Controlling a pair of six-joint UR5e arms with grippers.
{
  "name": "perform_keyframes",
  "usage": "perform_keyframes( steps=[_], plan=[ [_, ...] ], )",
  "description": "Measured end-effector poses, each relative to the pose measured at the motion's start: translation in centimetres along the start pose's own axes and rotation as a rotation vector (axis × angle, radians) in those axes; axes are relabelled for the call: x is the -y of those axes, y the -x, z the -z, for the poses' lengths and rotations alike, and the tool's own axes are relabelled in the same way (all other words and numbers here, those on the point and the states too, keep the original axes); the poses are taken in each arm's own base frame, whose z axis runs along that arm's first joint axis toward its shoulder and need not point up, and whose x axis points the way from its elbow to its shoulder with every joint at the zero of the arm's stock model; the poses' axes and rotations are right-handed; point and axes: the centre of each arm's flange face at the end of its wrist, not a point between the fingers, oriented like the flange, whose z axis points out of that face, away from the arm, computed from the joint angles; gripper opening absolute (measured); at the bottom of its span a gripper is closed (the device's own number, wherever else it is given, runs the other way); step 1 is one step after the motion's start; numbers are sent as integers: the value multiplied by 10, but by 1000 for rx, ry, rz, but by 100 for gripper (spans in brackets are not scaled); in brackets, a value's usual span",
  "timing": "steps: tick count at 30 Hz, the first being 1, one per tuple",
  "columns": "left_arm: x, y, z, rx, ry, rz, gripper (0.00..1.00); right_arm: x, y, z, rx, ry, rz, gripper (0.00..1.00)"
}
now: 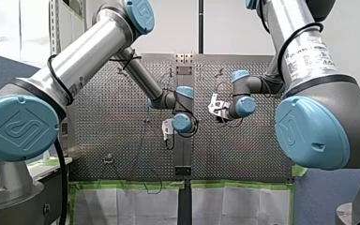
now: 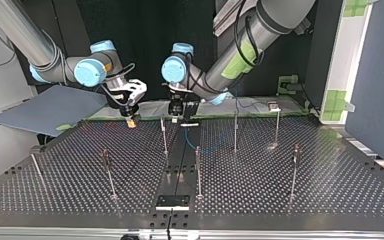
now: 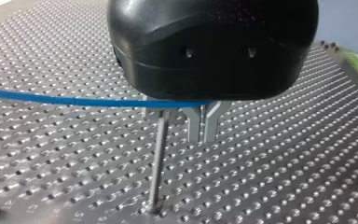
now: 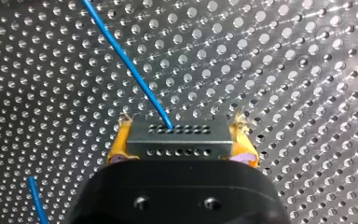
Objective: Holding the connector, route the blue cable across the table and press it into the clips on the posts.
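A small grey rectangular connector with rows of pinholes sits clamped between the yellow pads of my right claw, which grips it by both ends. A thin blue cable leaves the connector's face and runs straight and taut, away over the perforated metal bench. In the top view this claw hangs low over the bench's far edge, left of centre.

In the left wrist view the same cable crosses level above the bench and reaches the roots of my left claw. Its two metal fingers stand clenched with only a thin slit between them. Whether they pinch the cable cannot be told. Just beside them stands a slim metal post, with its clip at the top. The cable passes at about clip height, very near the clip or touching it; it does not look seated.

The step in hand appears to be pressing the cable into this first clip. To do it well:
- Keep the right claw's grip firm and the line lightly taut, not strained.
- Line the cable up squarely over the clip's mouth before pushing.
- Press close beside the post, so the thin post does not bend.
- Hold the connector low, so the cable enters level.

Other upright posts stand nearer the top view's camera, with no cable in their clips.
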Motion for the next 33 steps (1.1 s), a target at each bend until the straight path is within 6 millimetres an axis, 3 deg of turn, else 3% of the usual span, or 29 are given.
perform_keyframes(
  steps=[29,31,33],
  plan=[
    [-45,32,-49,9,-13,18,0,-42,-18,-16,-69,19,-26,0],
    [-46,34,-51,3,-12,16,3,-45,-20,-17,-72,20,-26,0],
    [-46,36,-52,-2,-15,15,18,-49,-22,-18,-78,22,-25,0]
  ],
)
